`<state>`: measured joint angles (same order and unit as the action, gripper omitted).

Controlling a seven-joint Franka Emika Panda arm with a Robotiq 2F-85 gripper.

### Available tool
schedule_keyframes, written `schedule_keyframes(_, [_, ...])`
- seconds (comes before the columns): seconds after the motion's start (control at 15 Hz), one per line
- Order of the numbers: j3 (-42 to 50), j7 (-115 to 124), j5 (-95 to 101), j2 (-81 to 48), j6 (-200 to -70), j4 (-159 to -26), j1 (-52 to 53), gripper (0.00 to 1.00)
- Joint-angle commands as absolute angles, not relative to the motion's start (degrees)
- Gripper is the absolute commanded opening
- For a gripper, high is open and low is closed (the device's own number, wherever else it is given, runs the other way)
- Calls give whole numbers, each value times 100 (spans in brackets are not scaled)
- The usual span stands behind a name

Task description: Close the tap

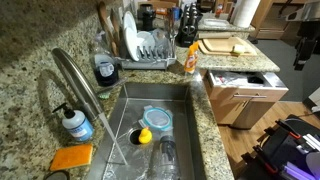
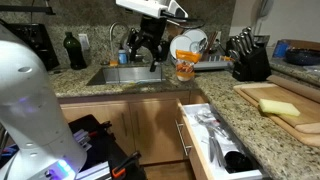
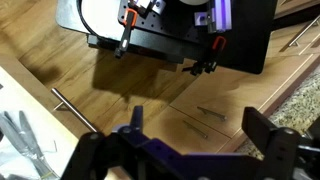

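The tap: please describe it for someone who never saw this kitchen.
Find the steel sink in the granite counter. At its edge rises the tap, a silver tube bent in a high arch, far taller than the blue pump bottle beside it.

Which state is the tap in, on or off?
On, apparently: a thin stream runs from the tap into the sink.
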<state>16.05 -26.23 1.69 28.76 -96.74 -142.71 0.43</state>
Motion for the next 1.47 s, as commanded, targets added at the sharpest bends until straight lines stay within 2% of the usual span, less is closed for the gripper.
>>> schedule_keyframes(0.0, [1470,-2680,114,2853,-9662,-14261,-106,100])
schedule_keyframes(0.4, [1470,-2680,114,2853,-9662,-14261,-106,100])
schedule_keyframes(0.93, [-89,-2516,-16,803,-9943,-13627,1058,100])
schedule_keyframes(1.4, [-898,-2289,-17,344,-12554,-13474,1325,100])
